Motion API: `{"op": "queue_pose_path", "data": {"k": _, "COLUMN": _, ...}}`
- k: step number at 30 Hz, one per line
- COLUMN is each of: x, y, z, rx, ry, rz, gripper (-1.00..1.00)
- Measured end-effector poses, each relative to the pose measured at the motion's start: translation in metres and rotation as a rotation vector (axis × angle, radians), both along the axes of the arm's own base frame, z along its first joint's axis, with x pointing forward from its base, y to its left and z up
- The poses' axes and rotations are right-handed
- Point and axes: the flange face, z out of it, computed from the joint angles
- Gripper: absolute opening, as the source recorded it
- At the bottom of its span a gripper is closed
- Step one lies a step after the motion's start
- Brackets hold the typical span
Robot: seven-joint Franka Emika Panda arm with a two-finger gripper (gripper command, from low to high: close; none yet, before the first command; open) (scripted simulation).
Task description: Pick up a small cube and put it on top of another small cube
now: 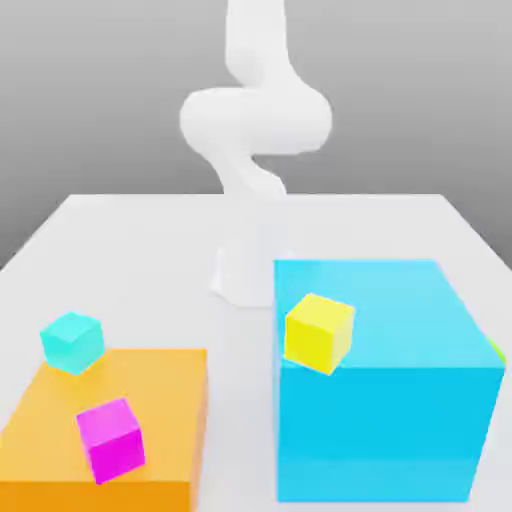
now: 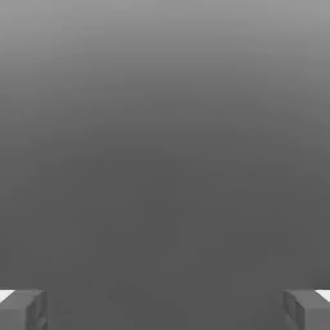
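Three small cubes show in the exterior view. A cyan cube (image 1: 72,341) sits at the far left corner of a large orange block (image 1: 160,400). A magenta cube (image 1: 111,439) lies over the orange block's top, near its front. A yellow cube (image 1: 319,332) stands against the upper left edge of a large blue block (image 1: 400,400); whether it rests on the block or in front of it I cannot tell. My white arm (image 1: 255,120) rises at the back of the table. In the hand view my gripper (image 2: 165,309) is open, its fingertips (image 2: 22,309) far apart with nothing between them, facing plain grey.
The white table (image 1: 130,240) stretches back to the arm's base (image 1: 240,275). The two large blocks fill its front, with a narrow lane of table between them. A thin green sliver (image 1: 497,350) peeks out behind the blue block's right edge.
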Motion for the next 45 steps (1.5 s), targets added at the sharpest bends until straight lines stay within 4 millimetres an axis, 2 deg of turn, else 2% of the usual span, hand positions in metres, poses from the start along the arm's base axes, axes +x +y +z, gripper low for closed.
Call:
{"op": "queue_pose_path", "data": {"k": 4, "x": 0.035, "y": 0.067, "z": -0.080, "rx": -0.094, "ry": 0.116, "rz": 0.241, "gripper": 0.00}}
{"op": "queue_pose_path", "data": {"k": 6, "x": 0.043, "y": 0.102, "z": -0.120, "rx": -0.141, "ry": 0.167, "rz": 0.360, "gripper": 0.00}}
{"op": "queue_pose_path", "data": {"k": 9, "x": 0.041, "y": 0.154, "z": -0.183, "rx": -0.214, "ry": 0.240, "rz": 0.541, "gripper": 0.00}}
{"op": "queue_pose_path", "data": {"k": 11, "x": 0.033, "y": 0.187, "z": -0.225, "rx": -0.264, "ry": 0.286, "rz": 0.664, "gripper": 0.00}}
{"op": "queue_pose_path", "data": {"k": 14, "x": 0.009, "y": 0.231, "z": -0.288, "rx": -0.341, "ry": 0.351, "rz": 0.849, "gripper": 0.00}}
{"op": "queue_pose_path", "data": {"k": 16, "x": -0.014, "y": 0.256, "z": -0.329, "rx": -0.393, "ry": 0.392, "rz": 0.973, "gripper": 0.00}}
{"op": "queue_pose_path", "data": {"k": 18, "x": -0.048, "y": 0.284, "z": -0.370, "rx": -0.452, "ry": 0.428, "rz": 1.120, "gripper": 0.00}}
{"op": "queue_pose_path", "data": {"k": 20, "x": -0.081, "y": 0.302, "z": -0.409, "rx": -0.509, "ry": 0.465, "rz": 1.252, "gripper": 0.00}}
{"op": "queue_pose_path", "data": {"k": 22, "x": -0.109, "y": 0.308, "z": -0.447, "rx": -0.560, "ry": 0.506, "rz": 1.364, "gripper": 0.00}}
{"op": "queue_pose_path", "data": {"k": 24, "x": -0.120, "y": 0.309, "z": -0.475, "rx": -0.581, "ry": 0.524, "rz": 1.409, "gripper": 0.00}}
{"op": "queue_pose_path", "data": {"k": 28, "x": -0.124, "y": 0.309, "z": -0.521, "rx": -0.586, "ry": 0.530, "rz": 1.424, "gripper": 0.00}}
{"op": "queue_pose_path", "data": {"k": 29, "x": -0.125, "y": 0.309, "z": -0.530, "rx": -0.586, "ry": 0.530, "rz": 1.425, "gripper": -1.00}}
{"op": "queue_pose_path", "data": {"k": 36, "x": -0.125, "y": 0.308, "z": -0.530, "rx": -0.587, "ry": 0.532, "rz": 1.425, "gripper": -1.00}}
{"op": "queue_pose_path", "data": {"k": 41, "x": -0.124, "y": 0.309, "z": -0.482, "rx": -0.587, "ry": 0.532, "rz": 1.425, "gripper": -1.00}}
{"op": "queue_pose_path", "data": {"k": 42, "x": -0.119, "y": 0.309, "z": -0.470, "rx": -0.586, "ry": 0.522, "rz": 1.417, "gripper": -1.00}}
{"op": "queue_pose_path", "data": {"k": 45, "x": -0.054, "y": 0.306, "z": -0.423, "rx": -0.572, "ry": 0.413, "rz": 1.325, "gripper": -1.00}}
